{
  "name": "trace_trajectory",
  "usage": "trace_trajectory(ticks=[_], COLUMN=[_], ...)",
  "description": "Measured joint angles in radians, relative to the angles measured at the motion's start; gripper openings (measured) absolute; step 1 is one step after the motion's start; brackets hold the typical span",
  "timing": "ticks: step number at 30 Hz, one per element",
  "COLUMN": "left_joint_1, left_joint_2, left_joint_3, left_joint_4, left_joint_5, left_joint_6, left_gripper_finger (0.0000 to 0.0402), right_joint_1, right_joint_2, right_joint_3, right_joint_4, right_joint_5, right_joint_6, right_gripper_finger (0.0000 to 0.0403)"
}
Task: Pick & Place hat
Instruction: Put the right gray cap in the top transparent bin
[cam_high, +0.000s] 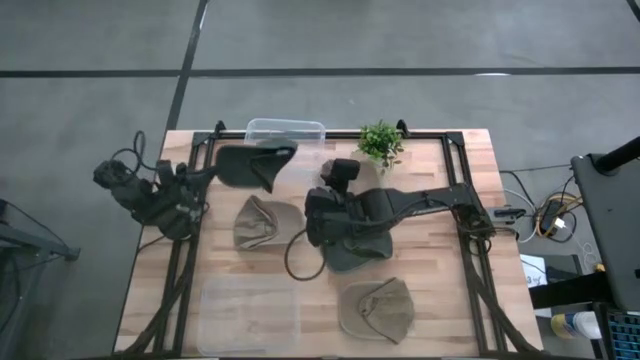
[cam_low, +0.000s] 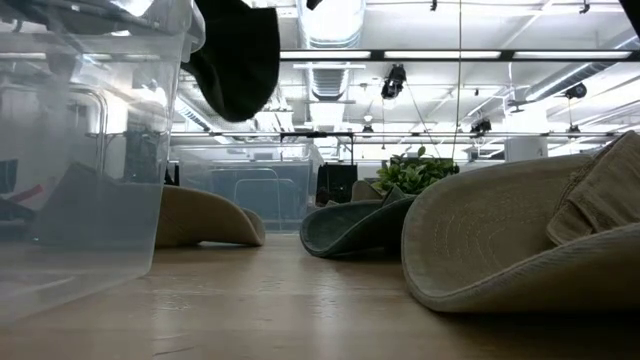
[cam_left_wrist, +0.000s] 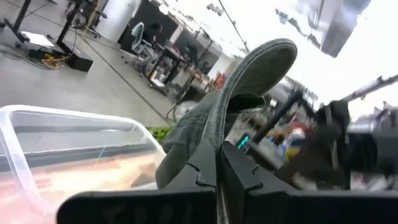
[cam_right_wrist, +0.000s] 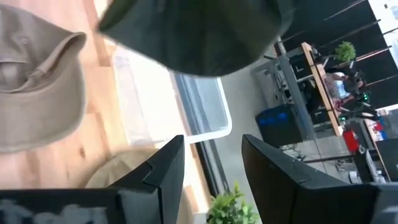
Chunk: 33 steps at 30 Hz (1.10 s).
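My left gripper (cam_high: 222, 168) (cam_left_wrist: 221, 168) is shut on a dark hat (cam_high: 255, 165) (cam_low: 235, 55), raised above the table beside the clear bin (cam_high: 285, 130) at the far edge. My right gripper (cam_high: 318, 212) (cam_right_wrist: 211, 146) is open at the table's middle, with nothing between its fingers. It is high above the table, beyond a dark green hat (cam_high: 355, 245) (cam_low: 355, 228), which rests brim-down on the wood. Three tan hats lie on the table, one (cam_high: 265, 225) (cam_right_wrist: 34, 81) left of centre, one (cam_high: 378, 308) (cam_low: 530, 235) near the front edge and one by the plant. My left gripper pinches the dark hat's brim edge (cam_left_wrist: 214, 146) between its two shut fingers, coming level from the table's left side. The hat is lifted clear of the table and stands out beyond the fingertips, its crown and brim curling past them.
A small potted plant (cam_high: 380, 143) stands at the far edge, right of the clear bin. A second clear container (cam_high: 248, 315) (cam_low: 80, 150) sits at the near left. Black frame rails (cam_high: 470, 230) run along both table sides.
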<state>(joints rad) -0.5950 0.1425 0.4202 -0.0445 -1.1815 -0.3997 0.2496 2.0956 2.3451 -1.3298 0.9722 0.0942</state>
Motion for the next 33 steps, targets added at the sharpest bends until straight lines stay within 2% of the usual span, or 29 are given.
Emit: trace_trajectory(ticks=[4, 8, 14, 18, 21, 24, 33], left_joint_1=[0.022, 0.036, 0.038, 0.038, 0.038, 0.038, 0.044], left_joint_2=[-0.015, -0.011, -0.008, 0.010, 0.019, 0.033, 0.066], left_joint_3=[0.000, 0.000, 0.000, 0.000, 0.000, 0.000, 0.000], left_joint_4=[0.150, 0.280, 0.298, 0.296, 0.299, 0.298, 0.298], left_joint_5=[0.016, 0.058, 0.066, 0.074, 0.091, 0.093, 0.091], left_joint_6=[0.099, 0.158, 0.158, 0.155, 0.154, 0.153, 0.107], left_gripper_finger=[0.0001, 0.0000, 0.0000, 0.0000, 0.0000, 0.0000, 0.0000], right_joint_1=[0.040, 0.088, 0.182, 0.241, 0.291, 0.332, 0.354], right_joint_2=[0.000, 0.000, 0.000, 0.000, 0.000, 0.000, -0.014], right_joint_3=[0.000, 0.000, 0.000, -0.007, -0.037, -0.090, -0.349], right_joint_4=[-0.001, -0.002, -0.003, 0.000, 0.045, 0.178, 0.699], right_joint_5=[0.006, 0.059, 0.095, -0.003, -0.009, -0.048, -0.373], right_joint_6=[-0.027, -0.060, -0.069, 0.016, 0.053, 0.036, -0.185], right_gripper_finger=[0.0150, 0.0143, 0.0135, 0.0132, 0.0134, 0.0136, 0.0137])
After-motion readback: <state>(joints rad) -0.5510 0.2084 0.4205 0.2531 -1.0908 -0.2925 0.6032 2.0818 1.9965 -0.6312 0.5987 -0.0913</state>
